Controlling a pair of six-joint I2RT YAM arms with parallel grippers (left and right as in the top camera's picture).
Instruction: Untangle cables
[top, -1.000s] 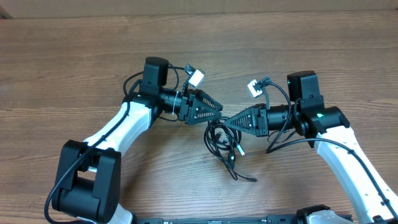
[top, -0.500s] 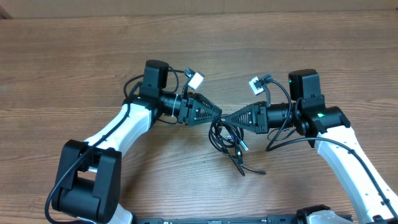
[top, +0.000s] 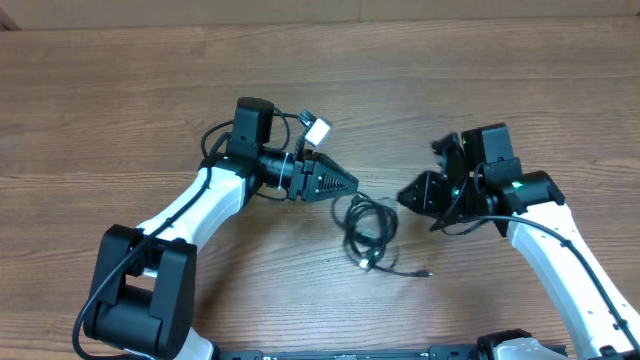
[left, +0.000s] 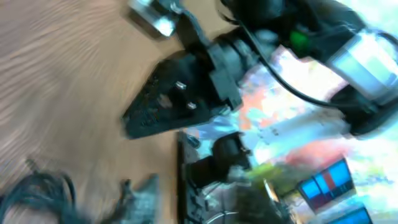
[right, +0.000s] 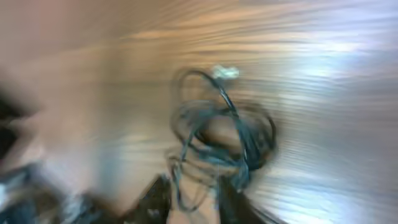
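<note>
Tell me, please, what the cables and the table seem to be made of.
The cables look like matte black rubber or plastic sheathing, since they bend into loose loops. The table looks like brown wood or wood-look laminate, low sheen, with long grain lines.

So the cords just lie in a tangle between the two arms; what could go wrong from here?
The cables lie coiled on the table, and neither gripper clearly holds them, so the next grab may close on several loops and tighten the knot. The left gripper, pointing level to the right, and the right gripper, pointing mostly down, are close beside the bundle and might bump. Both wrist views are blurred, so aim could be off.
</note>
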